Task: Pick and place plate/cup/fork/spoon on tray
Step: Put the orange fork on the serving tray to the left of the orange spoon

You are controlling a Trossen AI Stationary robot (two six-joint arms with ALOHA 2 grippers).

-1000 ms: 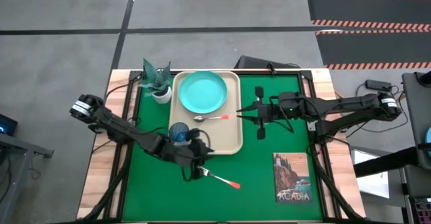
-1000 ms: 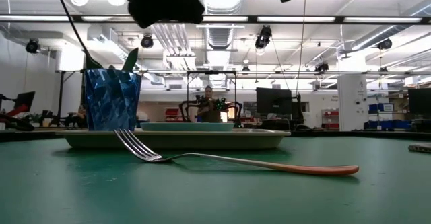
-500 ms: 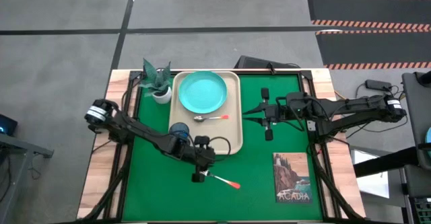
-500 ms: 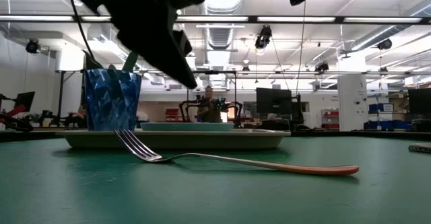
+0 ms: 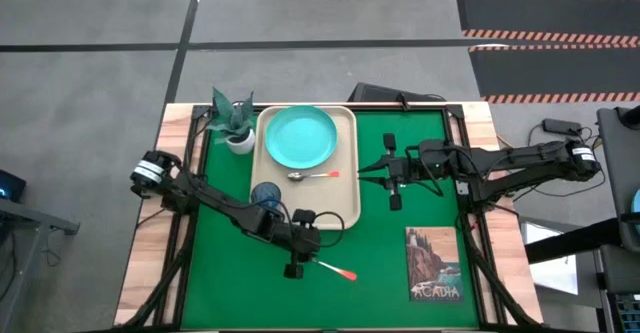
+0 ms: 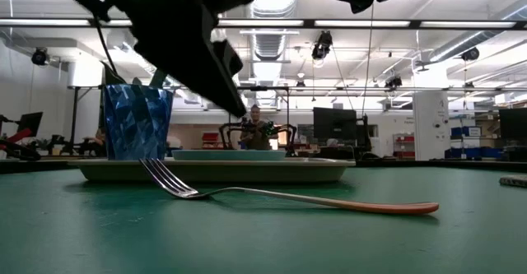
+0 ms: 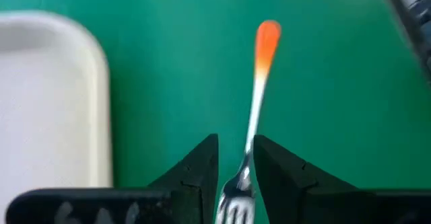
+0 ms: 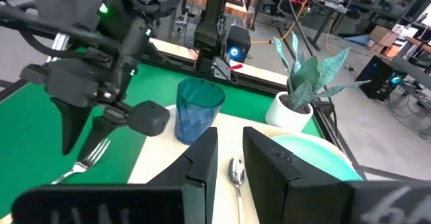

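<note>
Green matting covers your desk, with a wooden border showing at both sides. Your left tool sits low over the tined end of the fork; in the left wrist view its two fingers stand a little apart with the fork's neck running up between them, and you cannot quite tell whether they touch the metal yet. The fork lies flat on the mat, just off the near corner of the tray, its orange-red handle end pointing away from the left tool toward the desk's right side. In the low view the fork rests with its tines curving up, and the left arm hangs dark above them.

Just behind the left tool, the cup stands upright on the tray's near left corner. The spoon lies across the middle of the tray, and the plate fills its far half.

Your right tool hovers over the mat just beside the tray's right rim, level with the spoon, fingers parted. A potted plant stands at the tray's far left corner, and a postcard lies near the desk's front right.
</note>
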